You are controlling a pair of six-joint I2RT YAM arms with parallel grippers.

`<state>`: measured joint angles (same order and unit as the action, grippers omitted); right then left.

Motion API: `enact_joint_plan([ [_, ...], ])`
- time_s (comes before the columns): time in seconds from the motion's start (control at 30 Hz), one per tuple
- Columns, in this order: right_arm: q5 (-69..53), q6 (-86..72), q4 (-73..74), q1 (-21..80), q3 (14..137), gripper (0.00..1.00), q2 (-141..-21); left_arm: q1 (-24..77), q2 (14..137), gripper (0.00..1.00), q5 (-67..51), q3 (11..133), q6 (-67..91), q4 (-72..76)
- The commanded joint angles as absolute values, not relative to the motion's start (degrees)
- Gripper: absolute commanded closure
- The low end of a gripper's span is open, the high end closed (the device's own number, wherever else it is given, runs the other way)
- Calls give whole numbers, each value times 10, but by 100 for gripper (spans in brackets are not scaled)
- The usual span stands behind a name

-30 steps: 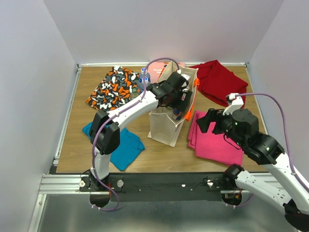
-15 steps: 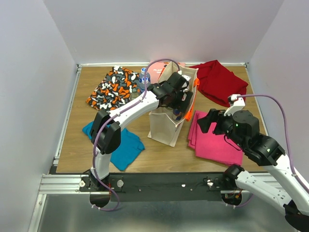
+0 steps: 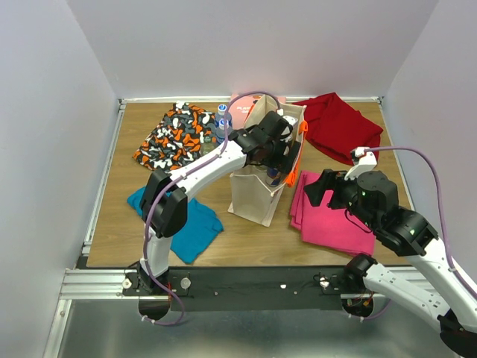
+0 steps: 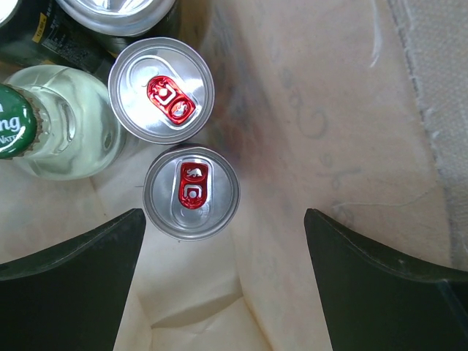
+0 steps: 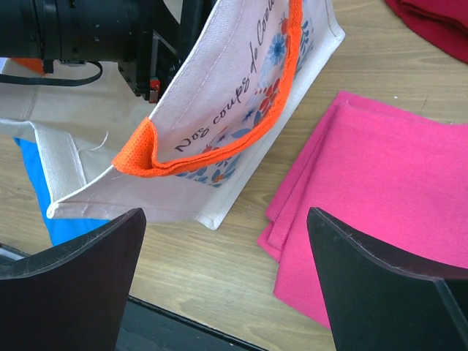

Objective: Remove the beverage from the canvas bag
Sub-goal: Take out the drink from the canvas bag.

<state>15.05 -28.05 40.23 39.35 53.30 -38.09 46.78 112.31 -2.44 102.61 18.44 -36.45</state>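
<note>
Wood surface (image 3: 253,242) carries four cloths: red cloth (image 3: 339,127) far R, pink cloth (image 3: 332,212) near R, patterned cloth (image 3: 175,134) far L, teal cloth (image 3: 190,220) near L. Canvas bag (image 3: 250,198) stands upright in the middle btw them, mouth open, orange handle on its R side, just beside the pink cloth. L arm goes over the rim and down into the bag. L fingers (image 4: 73,285) are spread wide inside, holding nothing, w/ the bag wall close on one side. R fingers (image 5: 66,285) also spread, empty, hovering over the pink cloth's edge next to the bag. Beverages sit packed in one corner of the bag: glass bottle (image 4: 51,124) w/ green cap, then two silver red-tab cans touching each other. Nearer can (image 4: 191,192) is just ahead of the L fingers, untouched; farther can (image 4: 161,90) is behind it.
</note>
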Motion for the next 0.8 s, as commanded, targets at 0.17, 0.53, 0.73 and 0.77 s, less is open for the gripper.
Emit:
enact_joint_plan([
  [0.17, 163, -284, 398, 393, 525, 0, -379, 472, 1157, 1, -19, 1025, 199, -351],
  [0.53, 165, -284, 396, 393, 524, 0, -379, 473, 1161, 20, -9, 1027, 201, -346],
  [0.73, 166, -284, 397, 392, 523, 0, -377, 473, 1162, 37, -18, 1027, 194, -347],
  [0.77, 166, -284, 397, 393, 524, 0, -376, 473, 1162, 44, -19, 1027, 195, -349],
])
